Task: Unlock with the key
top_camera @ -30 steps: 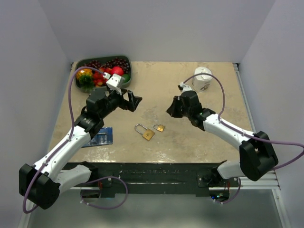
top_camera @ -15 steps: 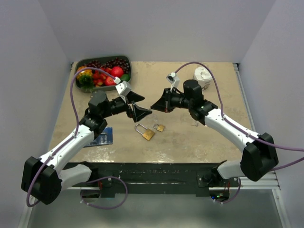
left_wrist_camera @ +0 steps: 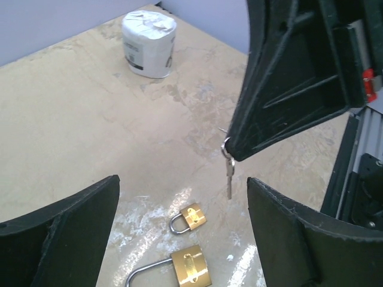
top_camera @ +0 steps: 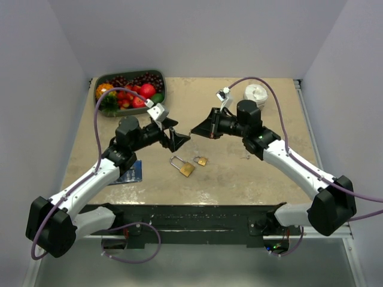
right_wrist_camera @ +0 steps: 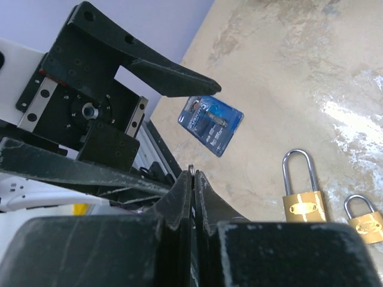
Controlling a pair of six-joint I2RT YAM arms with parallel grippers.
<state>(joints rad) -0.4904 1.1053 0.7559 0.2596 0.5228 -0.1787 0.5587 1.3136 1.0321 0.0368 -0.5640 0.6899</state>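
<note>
Table (top_camera: 239, 179) bears all. Above its middle the left gripper (top_camera: 178, 137) and right gripper (top_camera: 194, 130) meet almost tip to tip. The left one's fingers (left_wrist_camera: 66, 239) stand wide apart around nothing. The right jaws are pressed together on something the top view cannot resolve.

A fruit tray (top_camera: 130, 73) sits far left, a white roll (top_camera: 256, 94) far right and a blue packet (top_camera: 130, 172) near left. The big padlock (top_camera: 183, 167) and small padlock (top_camera: 201, 160) lie side by side, not touching.

Only the left wrist view shows the key (left_wrist_camera: 228, 171). It hangs from the right gripper's tip between the left fingers, above the table, far of the padlocks. The right wrist view shows the closed pinch.
</note>
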